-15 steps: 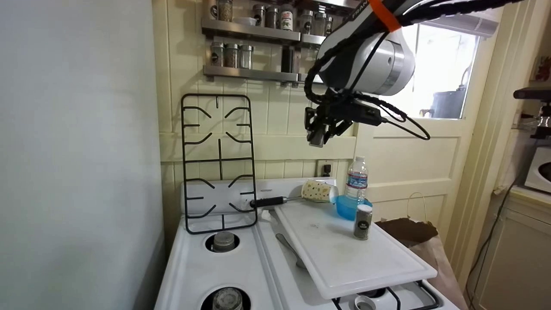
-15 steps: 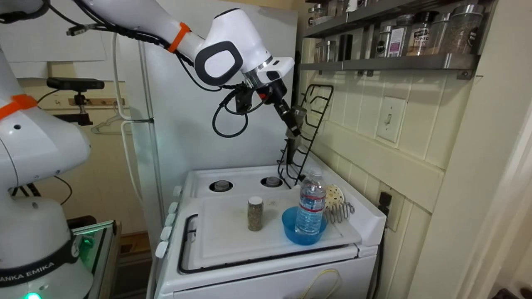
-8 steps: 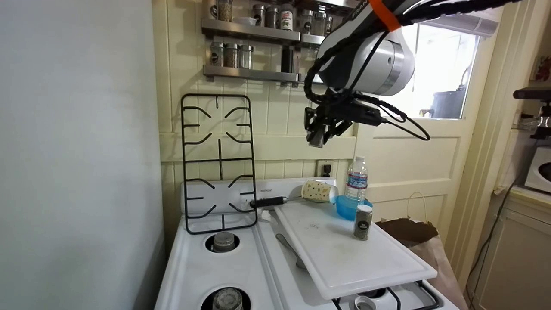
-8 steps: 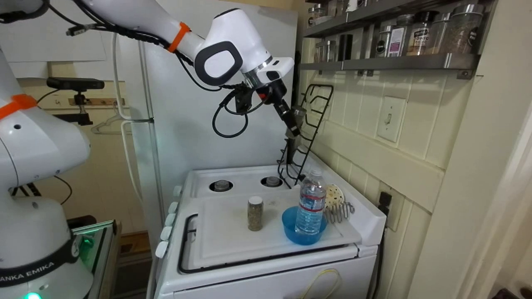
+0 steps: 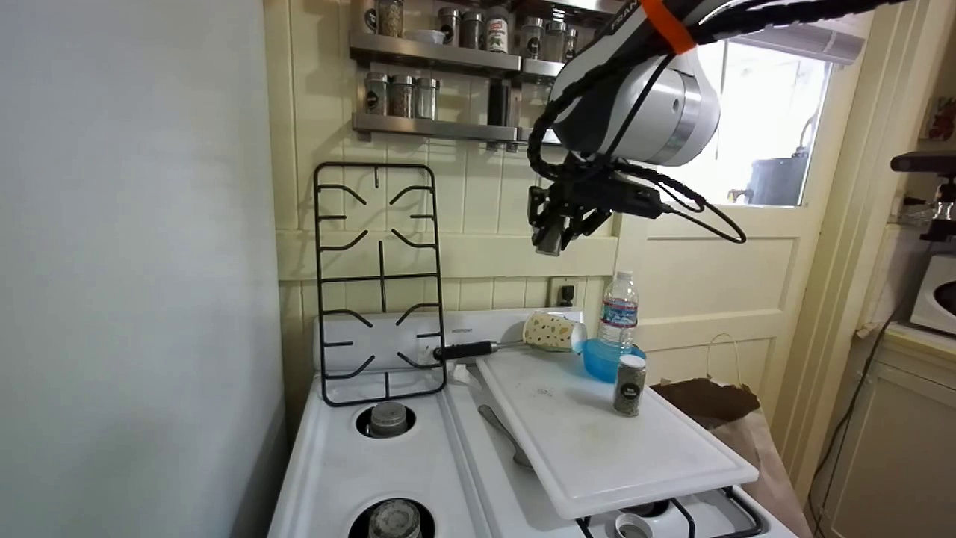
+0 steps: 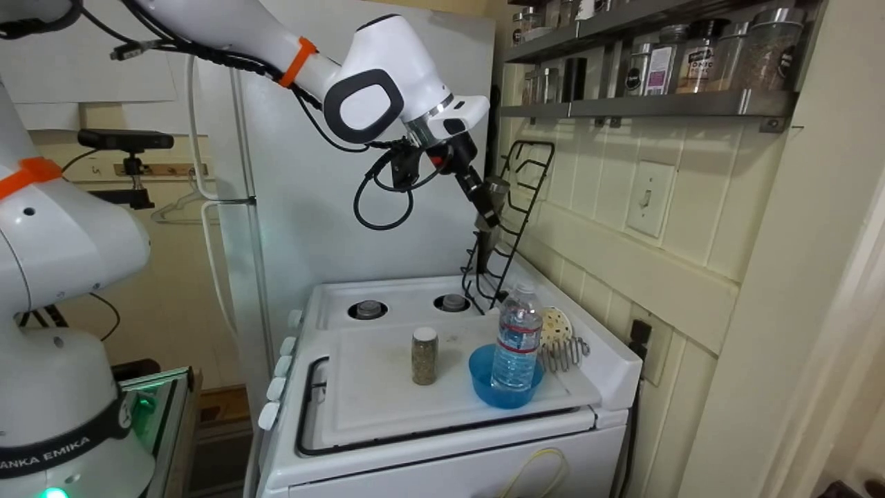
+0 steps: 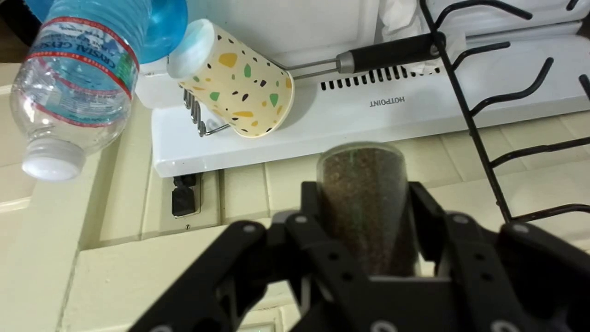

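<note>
Claw (image 7: 364, 203): grasping glass spice jar (image 7: 364, 175), brown contents, one finger each side.
Held jar: between the fingertips, lower centre of wrist frame; long axis near-vertical there, slightly tilted in both exterior views, airborne above stove (image 5: 418, 463).
Paper cup (image 7: 244, 83): on its side over potato masher (image 7: 392, 53), upper centre of wrist frame, apart from jar.
Crystal Geyser bottle (image 7: 78, 78): wrist frame's upper left, in blue bowl (image 6: 484, 384).
Seasoning jar (image 5: 629, 388): upright on cutting board (image 5: 597, 456), lower right of claw in an exterior view.
Burner grate (image 7: 471, 115): wrist frame's right side.
</note>
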### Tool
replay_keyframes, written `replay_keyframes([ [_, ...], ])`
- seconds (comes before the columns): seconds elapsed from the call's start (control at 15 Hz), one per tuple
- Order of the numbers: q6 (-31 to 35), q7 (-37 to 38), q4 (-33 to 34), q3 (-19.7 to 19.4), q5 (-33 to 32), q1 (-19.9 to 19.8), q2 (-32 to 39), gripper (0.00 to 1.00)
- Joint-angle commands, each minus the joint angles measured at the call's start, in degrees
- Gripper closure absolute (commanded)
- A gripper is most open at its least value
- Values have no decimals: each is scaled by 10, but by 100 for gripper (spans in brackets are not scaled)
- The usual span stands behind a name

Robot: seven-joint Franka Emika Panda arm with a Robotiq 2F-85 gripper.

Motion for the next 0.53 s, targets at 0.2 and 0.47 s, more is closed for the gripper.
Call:
replay_keyframes([
  [0.2,14,56,-6,-81,-81,83,31,76],
  [0.47,51,142,1,-196,-208,120,36,76],
])
